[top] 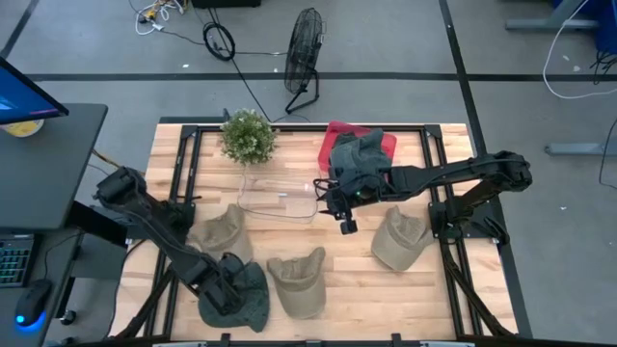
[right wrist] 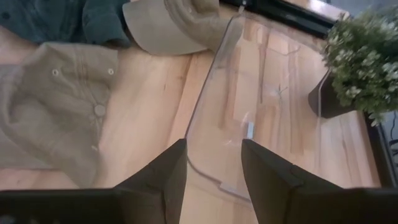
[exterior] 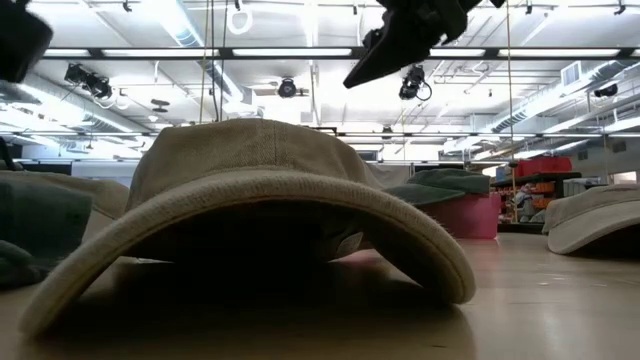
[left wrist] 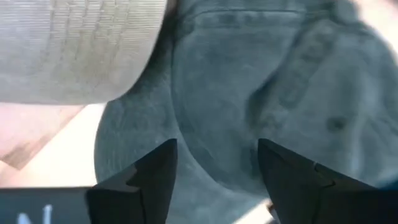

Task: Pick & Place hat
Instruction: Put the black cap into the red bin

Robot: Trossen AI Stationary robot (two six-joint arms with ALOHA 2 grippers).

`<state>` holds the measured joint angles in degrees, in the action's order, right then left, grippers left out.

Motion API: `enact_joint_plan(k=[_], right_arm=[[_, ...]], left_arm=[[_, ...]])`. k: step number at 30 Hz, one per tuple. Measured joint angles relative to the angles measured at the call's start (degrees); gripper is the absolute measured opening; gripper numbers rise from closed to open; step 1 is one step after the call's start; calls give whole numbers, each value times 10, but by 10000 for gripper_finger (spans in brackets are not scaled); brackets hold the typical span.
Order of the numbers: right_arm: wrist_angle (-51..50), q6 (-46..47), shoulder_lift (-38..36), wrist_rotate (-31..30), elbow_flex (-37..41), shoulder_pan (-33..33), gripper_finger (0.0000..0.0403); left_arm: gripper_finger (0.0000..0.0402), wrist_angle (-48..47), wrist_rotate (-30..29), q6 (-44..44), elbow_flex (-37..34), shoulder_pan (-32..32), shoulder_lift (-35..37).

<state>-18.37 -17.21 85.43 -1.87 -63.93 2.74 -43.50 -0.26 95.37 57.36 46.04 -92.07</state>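
Note:
A dark green hat [top: 253, 301] lies crown up near the table's near left corner. My left gripper [top: 229, 297] hangs over it, and in the left wrist view it [left wrist: 214, 168] is open with the hat's crown [left wrist: 249, 93] filling the gap. My right gripper [top: 345, 226] is open and in the air at mid-table, at the right end of a clear tray [right wrist: 261, 106]. Three tan hats [top: 297, 280] [top: 222, 233] [top: 400, 241] rest on the wood. Another dark hat [top: 359, 159] sits on a red bin [top: 388, 143]. My left gripper comes at the dark green hat's crown [left wrist: 217, 124] from above, pointing down, one open finger [left wrist: 155, 177] on either side of the crown. Whether the fingertips touch the cloth, I cannot tell.
A potted plant [top: 248, 135] stands at the far edge beside the clear tray [top: 280, 196]. In the low view a tan hat [exterior: 260, 200] fills the foreground, with my right gripper [exterior: 352, 78] high above it. Bare wood shows between the hats.

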Motion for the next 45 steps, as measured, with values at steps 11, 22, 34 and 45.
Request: enact_joint_plan(k=[11,22,34,45], right_arm=[[107,-15,0,108,49,6,155],[282,-73,0,166,94,57,171],[309,-58,0,163,94,85,248],[274,-67,0,22,94,78,252]], left_arm=[[68,7,-13,-164,1,-16,-47],[6,-109,-98,-242,155,-62,-35],[9,-139,-234,-491,219,-200,-37],[9,79,-247,-818,219,-311,-37]])
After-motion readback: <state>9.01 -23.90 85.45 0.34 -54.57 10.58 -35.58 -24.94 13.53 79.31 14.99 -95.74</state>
